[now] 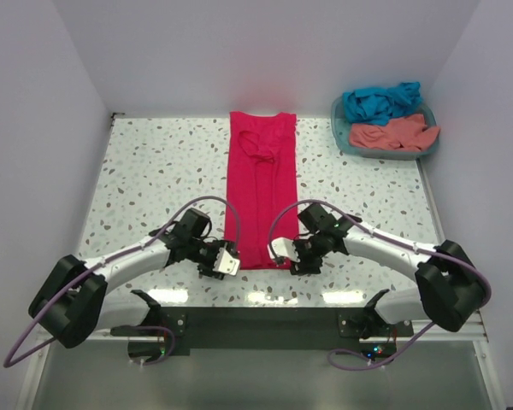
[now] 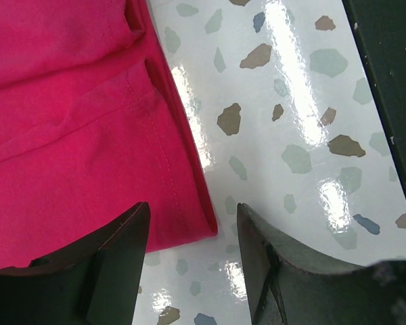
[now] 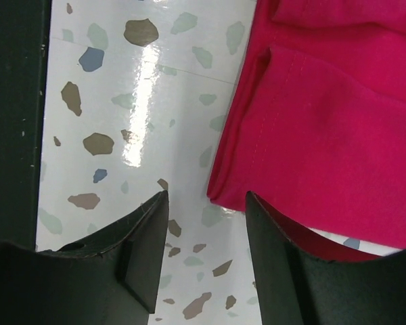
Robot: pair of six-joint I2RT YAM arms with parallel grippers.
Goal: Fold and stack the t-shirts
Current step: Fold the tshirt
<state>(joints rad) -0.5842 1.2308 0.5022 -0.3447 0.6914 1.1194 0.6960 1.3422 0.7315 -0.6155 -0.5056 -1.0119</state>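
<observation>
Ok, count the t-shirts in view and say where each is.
3. The crimson-pink t-shirt lies in a long folded strip on the table; the teal-blue t-shirt and salmon-coral t-shirt sit bunched in the basket at far right. Others may hide beneath.

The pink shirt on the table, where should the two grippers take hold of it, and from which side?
Take the pink shirt at its two near hem corners, one each: left gripper from the left, right gripper from the right. It lies as a long narrow strip running away from the robot, so those layered corners should lift the near end evenly.
</observation>
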